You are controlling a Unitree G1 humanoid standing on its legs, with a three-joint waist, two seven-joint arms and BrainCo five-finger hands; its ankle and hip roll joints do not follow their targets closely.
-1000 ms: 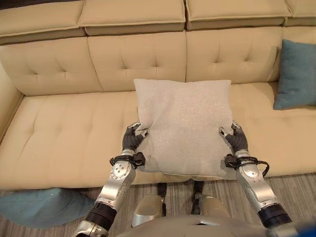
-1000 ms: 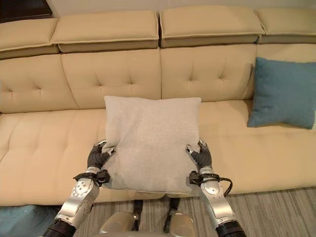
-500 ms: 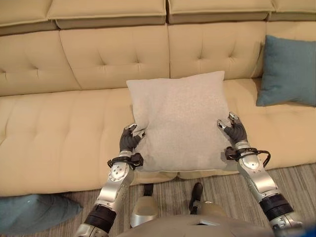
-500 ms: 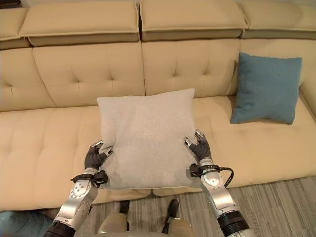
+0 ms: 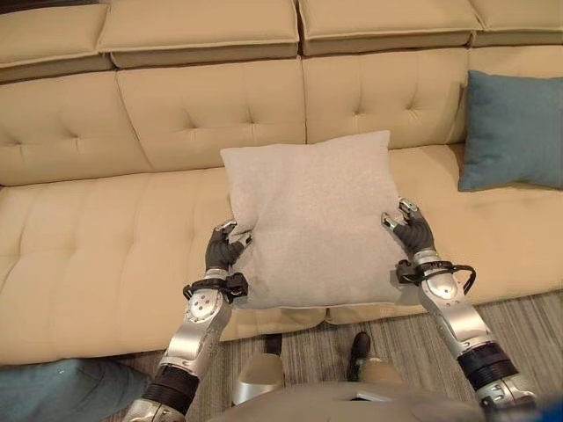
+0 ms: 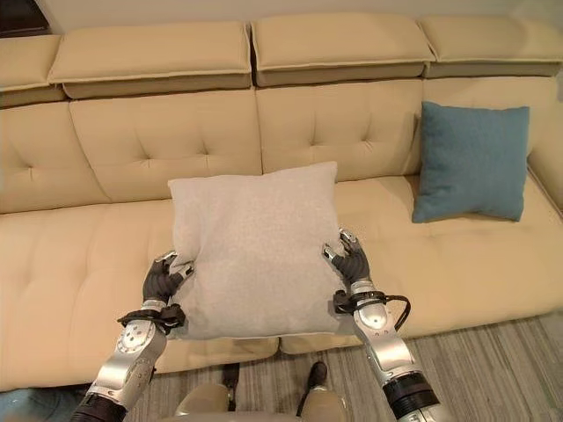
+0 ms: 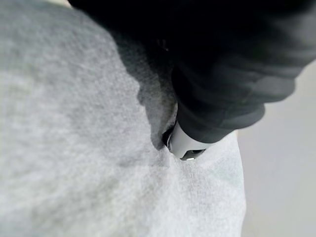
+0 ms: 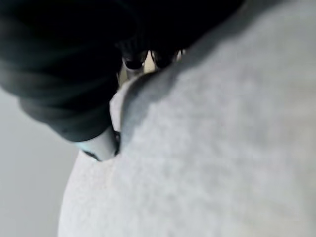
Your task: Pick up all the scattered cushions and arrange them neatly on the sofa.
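Beige sofa (image 5: pixel 106 229) ahead: you've got L hand (image 5: pixel 223 252) & R hand (image 5: pixel 412 234) pinching grey cushion (image 5: pixel 312 215) at its sides, above seat; blue cushion (image 6: pixel 473 160) at right.

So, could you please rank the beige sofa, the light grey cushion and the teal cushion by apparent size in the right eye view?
1. Beige tufted sofa
2. Light grey square cushion, though it is held nearer the camera
3. Teal square cushion

held cushion (image 5: pixel 310 220) before sofa (image 5: pixel 97 237)

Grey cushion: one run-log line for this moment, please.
grey cushion: held above sofa seat | left hand: gripping its edge | right hand: gripping opposite edge | blue cushion: against backrest
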